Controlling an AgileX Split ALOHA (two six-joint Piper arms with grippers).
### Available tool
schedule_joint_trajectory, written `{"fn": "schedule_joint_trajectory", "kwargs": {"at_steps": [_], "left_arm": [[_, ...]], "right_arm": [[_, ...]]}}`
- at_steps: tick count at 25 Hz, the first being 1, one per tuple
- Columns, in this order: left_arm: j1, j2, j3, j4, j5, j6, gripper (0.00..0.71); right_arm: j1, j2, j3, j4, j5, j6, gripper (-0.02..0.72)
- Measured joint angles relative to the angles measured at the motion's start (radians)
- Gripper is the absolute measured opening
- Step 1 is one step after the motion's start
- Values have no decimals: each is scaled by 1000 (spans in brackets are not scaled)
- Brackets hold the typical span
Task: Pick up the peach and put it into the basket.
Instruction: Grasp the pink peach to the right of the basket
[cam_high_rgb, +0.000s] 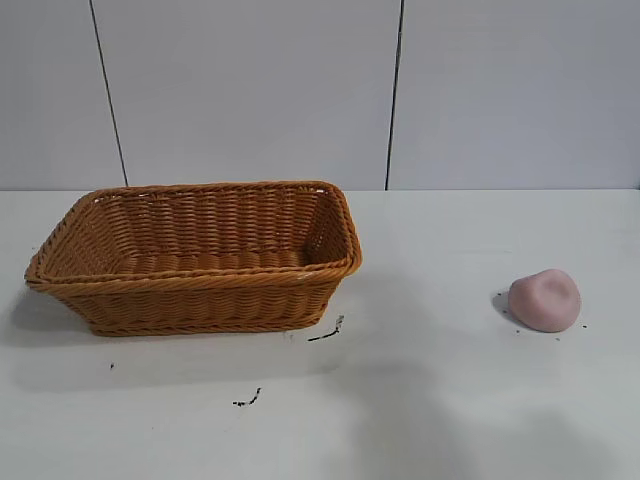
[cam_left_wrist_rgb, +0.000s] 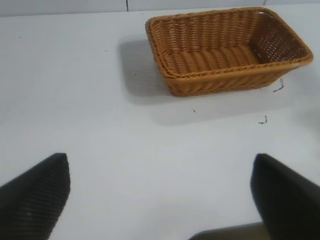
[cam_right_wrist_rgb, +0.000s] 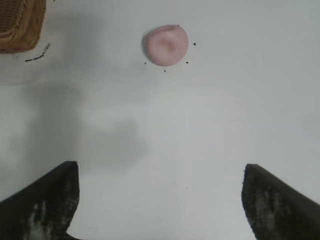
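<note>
The peach (cam_high_rgb: 545, 300) is a small dusty-pink lump with a dimple, lying on the white table at the right. It also shows in the right wrist view (cam_right_wrist_rgb: 166, 45), well ahead of my right gripper (cam_right_wrist_rgb: 160, 172), which is open and empty above the table. The basket (cam_high_rgb: 200, 255) is a large orange-brown wicker one, standing empty at the left. It shows in the left wrist view (cam_left_wrist_rgb: 227, 50), far ahead of my left gripper (cam_left_wrist_rgb: 161, 162), which is open and empty. Neither gripper shows in the exterior view.
Small black marks (cam_high_rgb: 326, 332) lie on the white table (cam_high_rgb: 420, 400) in front of the basket's right corner. A corner of the basket (cam_right_wrist_rgb: 20, 25) shows in the right wrist view. A grey panelled wall (cam_high_rgb: 320, 90) stands behind the table.
</note>
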Motion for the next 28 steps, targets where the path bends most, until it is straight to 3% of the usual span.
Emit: {"fn": "schedule_joint_trajectory", "kwargs": {"at_steps": [15, 28], "left_arm": [[0, 0, 0, 0, 0, 0, 694], [0, 0, 0, 0, 0, 0, 694]], "right_arm": [[0, 807, -425, -4, -95, 0, 613], [0, 1095, -482, 4, -217, 0, 613]]}}
